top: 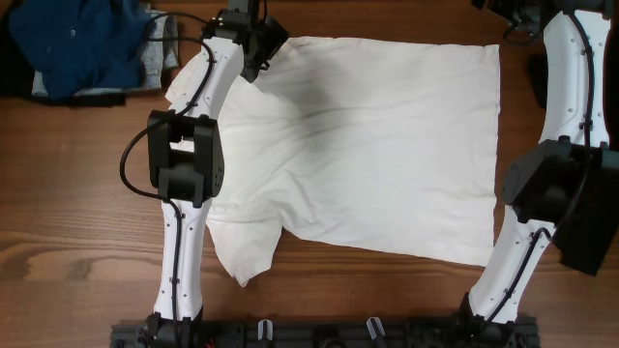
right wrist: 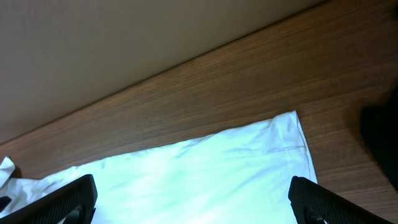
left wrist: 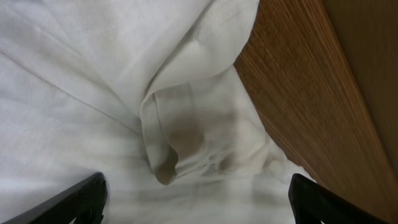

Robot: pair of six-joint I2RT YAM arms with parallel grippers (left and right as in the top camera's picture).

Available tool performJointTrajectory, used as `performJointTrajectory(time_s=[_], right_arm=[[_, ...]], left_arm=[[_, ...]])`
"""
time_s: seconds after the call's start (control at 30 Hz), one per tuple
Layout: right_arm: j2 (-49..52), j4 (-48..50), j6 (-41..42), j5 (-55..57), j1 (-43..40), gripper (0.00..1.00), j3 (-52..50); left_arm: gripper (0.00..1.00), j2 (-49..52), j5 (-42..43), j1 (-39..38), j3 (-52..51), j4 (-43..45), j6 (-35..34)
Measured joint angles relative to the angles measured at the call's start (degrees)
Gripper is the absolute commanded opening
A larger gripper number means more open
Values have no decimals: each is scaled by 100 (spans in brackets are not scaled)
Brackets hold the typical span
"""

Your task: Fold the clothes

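The white T-shirt lies spread flat on the wooden table, with faint dark marks showing through near its left middle. One sleeve points to the front left. My left gripper is open over the shirt's far left corner. In the left wrist view its fingers straddle a bunched fold of white cloth without holding it. My right gripper is open above the shirt's far right corner, and the cloth lies well below its fingers.
A pile of blue, grey and black garments lies at the far left corner of the table. A dark object sits to the right of the shirt's corner. Bare wood surrounds the shirt.
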Motion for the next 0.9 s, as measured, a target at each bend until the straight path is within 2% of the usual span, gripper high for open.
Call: performJointTrajectory(time_s=[0.1,0.23,0.4,0.63,0.9], right_arm=[[0,0,0,0,0,99,0],[0,0,-96,2,0,99,0],[0,2,-153,140,0,100,0],[146,28,-153,221,0,100,0],[525,33,-153,243,0,100,-48]], left_arm=[[70,2,-42,0,0,2,-50],[67,2,-140,0,0,7,-103],[58,2,-260,0,0,22,-105],[54,2,-299,0,0,87,-120],[56,63,-295,46,0,92,-120]])
